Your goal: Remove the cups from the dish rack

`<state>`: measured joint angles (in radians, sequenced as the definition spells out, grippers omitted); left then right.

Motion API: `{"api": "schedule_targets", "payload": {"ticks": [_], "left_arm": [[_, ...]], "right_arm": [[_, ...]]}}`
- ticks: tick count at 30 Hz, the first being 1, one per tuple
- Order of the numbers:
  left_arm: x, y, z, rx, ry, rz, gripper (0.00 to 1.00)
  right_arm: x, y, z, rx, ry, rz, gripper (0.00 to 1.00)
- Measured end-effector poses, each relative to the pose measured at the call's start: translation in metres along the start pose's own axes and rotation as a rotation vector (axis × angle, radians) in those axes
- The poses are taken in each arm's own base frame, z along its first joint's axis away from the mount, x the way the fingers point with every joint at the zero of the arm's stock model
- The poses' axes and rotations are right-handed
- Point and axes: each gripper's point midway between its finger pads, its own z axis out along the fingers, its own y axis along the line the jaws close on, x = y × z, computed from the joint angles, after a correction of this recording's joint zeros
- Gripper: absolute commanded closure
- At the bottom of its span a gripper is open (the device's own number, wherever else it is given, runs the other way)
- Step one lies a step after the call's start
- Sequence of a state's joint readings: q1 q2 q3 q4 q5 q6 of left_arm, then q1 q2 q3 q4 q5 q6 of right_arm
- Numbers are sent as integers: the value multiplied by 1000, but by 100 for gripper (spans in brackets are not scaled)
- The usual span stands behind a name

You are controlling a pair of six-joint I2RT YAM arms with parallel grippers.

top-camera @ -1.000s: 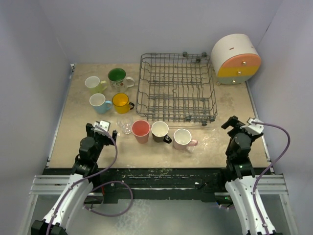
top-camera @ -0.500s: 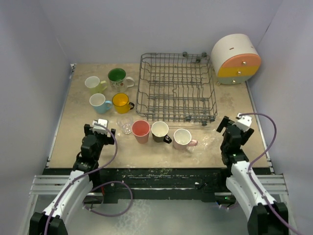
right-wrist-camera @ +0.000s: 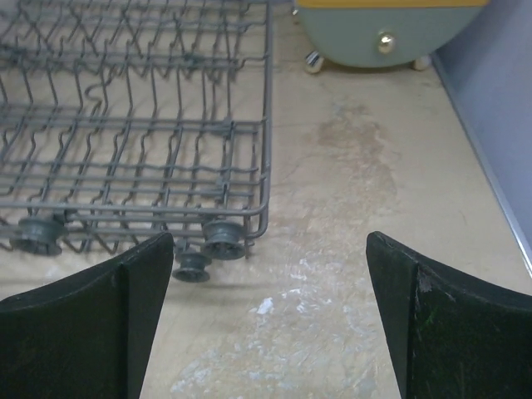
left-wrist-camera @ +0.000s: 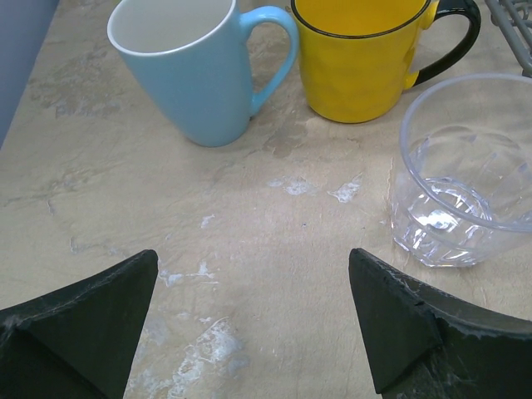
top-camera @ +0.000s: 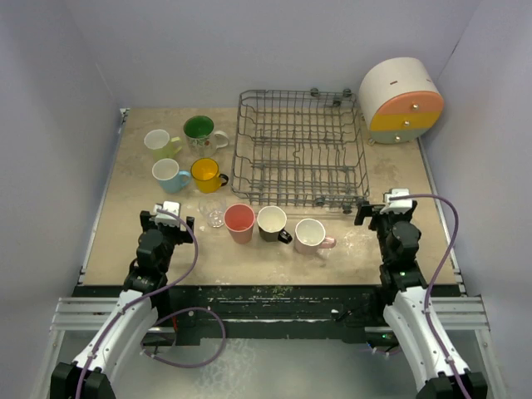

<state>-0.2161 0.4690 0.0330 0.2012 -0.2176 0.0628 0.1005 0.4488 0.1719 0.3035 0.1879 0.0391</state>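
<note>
Right claw (right-wrist-camera: 270, 235) has swung left and squared up to face the dish rack (top-camera: 299, 158); a second ago it sat further right, angled outward. Left claw (left-wrist-camera: 252, 253) shifted slightly, cups and rack unchanged.

Left claw: fingers spread wide, low over bare table (top-camera: 366, 249). Light blue mug (left-wrist-camera: 195, 71) ahead and to its left, upright, handle to the right. Yellow mug (left-wrist-camera: 357, 66) ahead and to the right, black handle to the right, just beside the blue one, not touching. Clear glass (left-wrist-camera: 461, 174) near, ahead of the right finger, upright. Further ahead of this claw: pale yellow-green mug (top-camera: 160, 142) and green-inside mug (top-camera: 199, 131).

Right claw: fingers spread wide, low over table. Rack ahead and to its left, near right corner with its small wheels just ahead of the left finger. Round drawer box (top-camera: 401, 98) well ahead, slightly right, only its base showing in the wrist view.

Between the two claws, in a row near the rack's front edge: salmon tumbler (top-camera: 239, 221), black mug (top-camera: 272, 223), pink mug (top-camera: 311, 235), all upright. All eight cups stand on the table outside the rack.
</note>
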Motion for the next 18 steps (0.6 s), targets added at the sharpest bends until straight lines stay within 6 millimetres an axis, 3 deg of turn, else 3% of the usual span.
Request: {"api": "schedule_targets", "payload": {"ticks": [4, 8, 16, 18], "left_arm": [[0, 0, 0, 0, 0, 0, 1], [0, 0, 0, 0, 0, 0, 1], [0, 0, 0, 0, 0, 0, 1], [0, 0, 0, 0, 0, 0, 1]], "right_arm": [[24, 13, 6, -80, 90, -53, 0], [46, 10, 6, -49, 178, -45, 0], [-17, -21, -23, 100, -183, 59, 0], [-19, -23, -25, 108, -216, 65, 0]]}}
